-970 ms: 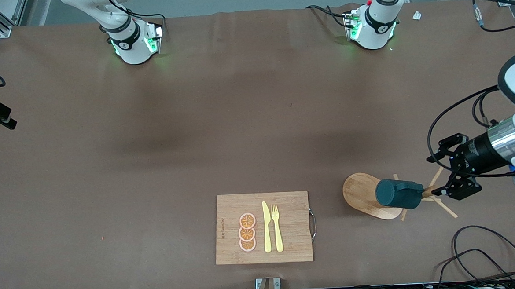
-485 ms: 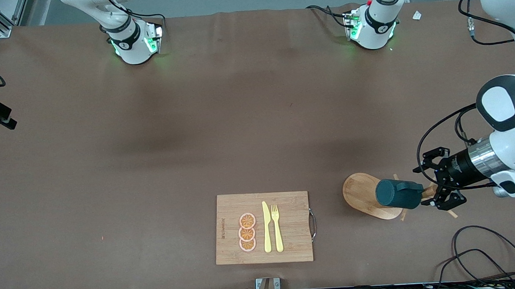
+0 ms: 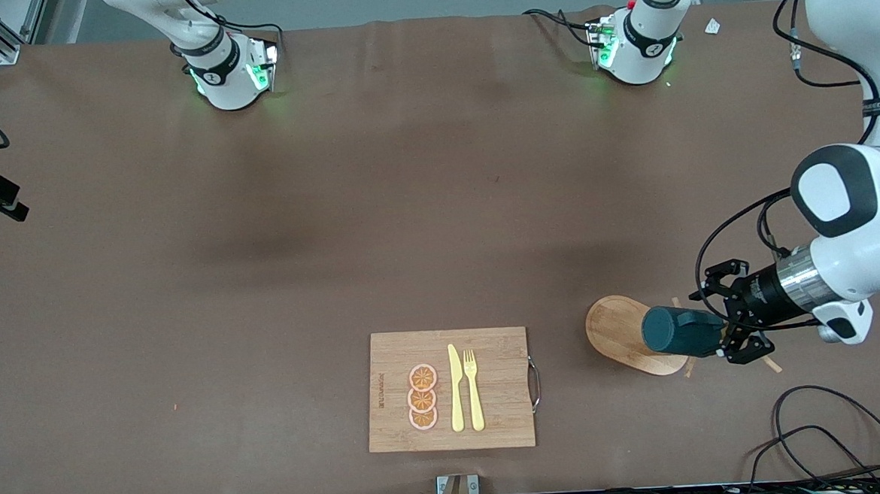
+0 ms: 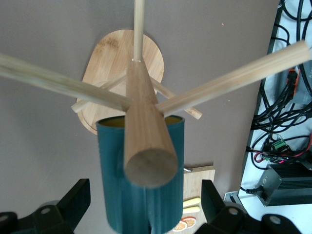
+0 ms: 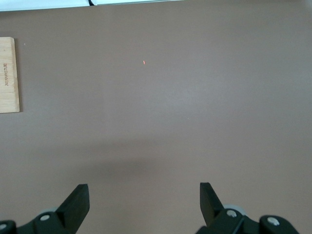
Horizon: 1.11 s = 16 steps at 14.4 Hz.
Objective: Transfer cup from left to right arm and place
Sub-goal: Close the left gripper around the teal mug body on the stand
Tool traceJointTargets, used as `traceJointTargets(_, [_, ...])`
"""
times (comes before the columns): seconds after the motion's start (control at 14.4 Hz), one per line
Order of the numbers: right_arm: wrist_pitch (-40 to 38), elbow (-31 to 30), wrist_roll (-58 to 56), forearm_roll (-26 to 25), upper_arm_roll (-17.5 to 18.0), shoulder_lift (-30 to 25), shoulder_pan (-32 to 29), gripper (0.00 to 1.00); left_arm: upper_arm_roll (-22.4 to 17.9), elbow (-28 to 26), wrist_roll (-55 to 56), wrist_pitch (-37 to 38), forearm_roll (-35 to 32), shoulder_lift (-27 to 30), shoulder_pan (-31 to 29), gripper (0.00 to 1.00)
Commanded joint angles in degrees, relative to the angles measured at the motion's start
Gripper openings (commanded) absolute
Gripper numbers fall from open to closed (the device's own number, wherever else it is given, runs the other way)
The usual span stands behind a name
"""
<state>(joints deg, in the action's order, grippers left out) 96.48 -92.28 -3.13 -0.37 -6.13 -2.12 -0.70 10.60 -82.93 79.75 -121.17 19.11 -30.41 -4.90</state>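
Cup (image 3: 679,331) hangs on a wooden mug tree (image 4: 146,146) near the table's front edge, toward the left arm's end. It is not on the table: it sits up on one of the tree's pegs, mouth toward the tree's central post, closed bottom facing sideways, away from the post. In the left wrist view the cup (image 4: 141,195) shows its ribbed teal wall and a sliver of yellowish rim, with the tree's central post crossing in front of it.

Left gripper (image 3: 730,314) hovers by the top of the tree, just beside the cup on the side toward the table's left-arm end. Fingers spread wide, holding nothing. In its wrist view the two black fingertips (image 4: 73,202) flank the cup's wall, one on each side, not touching.

Key relation: the cup's long axis runs roughly across the gripper's line of approach, so the fingers would close across its width. Pegs (image 4: 234,78) fan out close by; the post lies between camera and cup.

The left arm is much the nearer. Right gripper (image 5: 144,207) waits high over bare brown table (image 5: 161,97), fingers apart and empty; only the corner of the cutting board (image 5: 9,75) shows in its view.

The board (image 3: 449,389) lies at the middle of the front edge with knife, fork and orange slices.
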Motion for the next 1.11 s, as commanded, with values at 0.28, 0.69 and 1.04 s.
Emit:
traceJointTargets(0.28, [0.11, -1.5, -0.56, -0.78, 0.5, -1.49, -0.7, 1.0, 0.03, 0.22, -0.83, -2.67, -0.12, -1.85, 0.77, 1.0])
traceJointTargets(0.69, [0.11, -1.5, -0.56, -0.78, 0.5, -1.49, -0.7, 1.0, 0.12, 0.22, -0.83, -3.37, -0.12, -2.55, 0.95, 1.0])
traceJointTargets(1.04, [0.11, -1.5, -0.56, -0.78, 0.5, -1.49, -0.7, 1.0, 0.21, 0.14, -0.74, -3.37, -0.03, -2.73, 1.03, 0.94])
